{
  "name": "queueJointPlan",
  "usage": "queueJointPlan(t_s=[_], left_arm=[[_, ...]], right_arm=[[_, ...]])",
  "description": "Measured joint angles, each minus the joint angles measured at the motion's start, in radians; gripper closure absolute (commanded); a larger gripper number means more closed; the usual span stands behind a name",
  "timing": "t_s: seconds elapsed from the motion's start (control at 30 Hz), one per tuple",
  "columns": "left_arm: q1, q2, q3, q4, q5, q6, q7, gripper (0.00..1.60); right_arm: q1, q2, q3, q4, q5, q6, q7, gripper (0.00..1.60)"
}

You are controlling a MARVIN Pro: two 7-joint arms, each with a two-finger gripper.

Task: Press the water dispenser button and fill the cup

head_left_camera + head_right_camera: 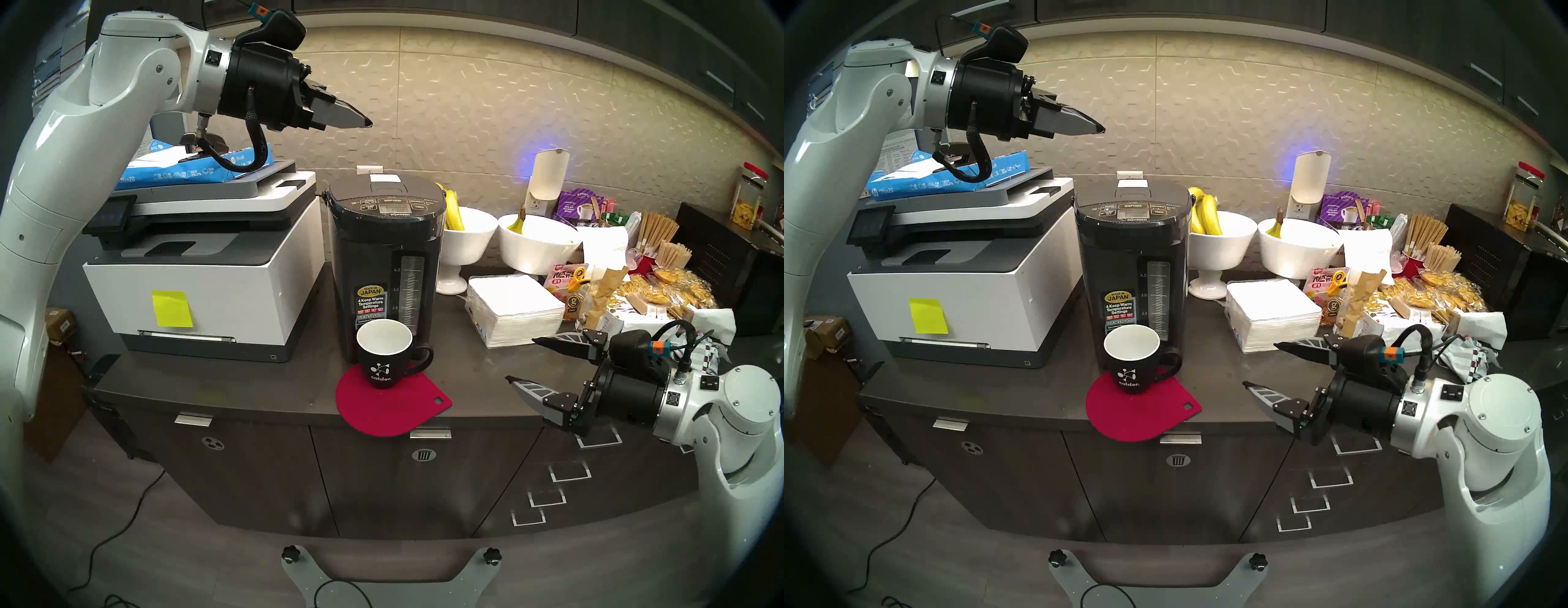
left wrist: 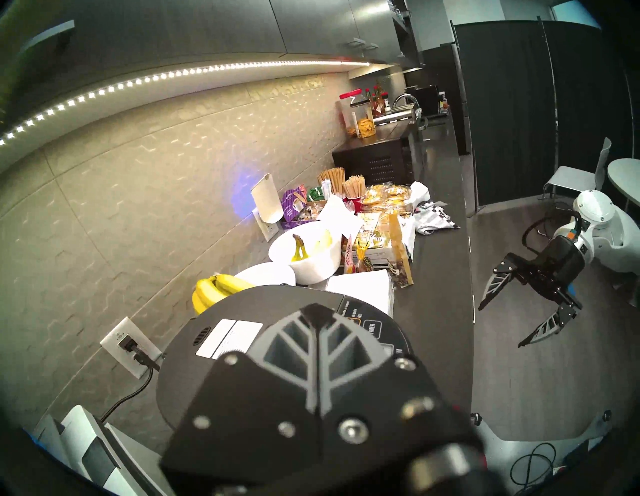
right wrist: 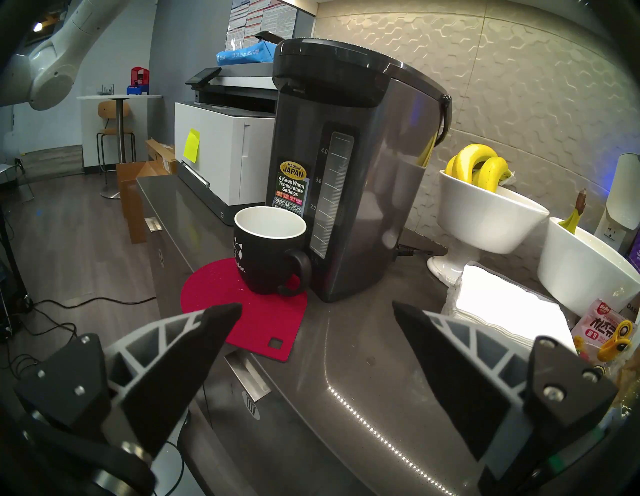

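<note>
The dark grey water dispenser [image 1: 382, 263] [image 1: 1127, 271] [image 3: 363, 156] stands on the counter beside the printer. Its wide DISPENSE button [image 1: 392, 200] [image 1: 1132, 206] sits on the top panel, untouched. The black cup [image 1: 384, 361] [image 1: 1132, 365] [image 3: 266, 256], white inside and empty, stands on a red mat right at the dispenser's front. My left gripper [image 1: 367, 123] [image 1: 1100, 128] [image 2: 317, 311] is shut on nothing and hovers high above the dispenser lid [image 2: 180, 381]. My right gripper [image 1: 521, 358] [image 1: 1260, 364] [image 3: 317, 306] [image 2: 499, 326] is open, low, to the right of the cup.
The red mat [image 1: 382, 412] overhangs the counter's front edge. A white-and-grey printer [image 1: 203, 276] stands left of the dispenser. Right of it are two white bowls [image 1: 466, 242] with bananas, a napkin stack [image 1: 513, 310] and several snack packets [image 1: 662, 293].
</note>
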Motion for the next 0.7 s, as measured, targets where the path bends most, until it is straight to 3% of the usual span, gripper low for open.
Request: queueJointPlan(t_s=[0.7], left_arm=[[0.009, 0.023, 0.004, -0.015, 0.062, -0.024, 0.024, 1.6]], right_arm=[[0.0, 0.0, 0.0, 0.0, 0.0, 0.0, 0.0, 0.0]])
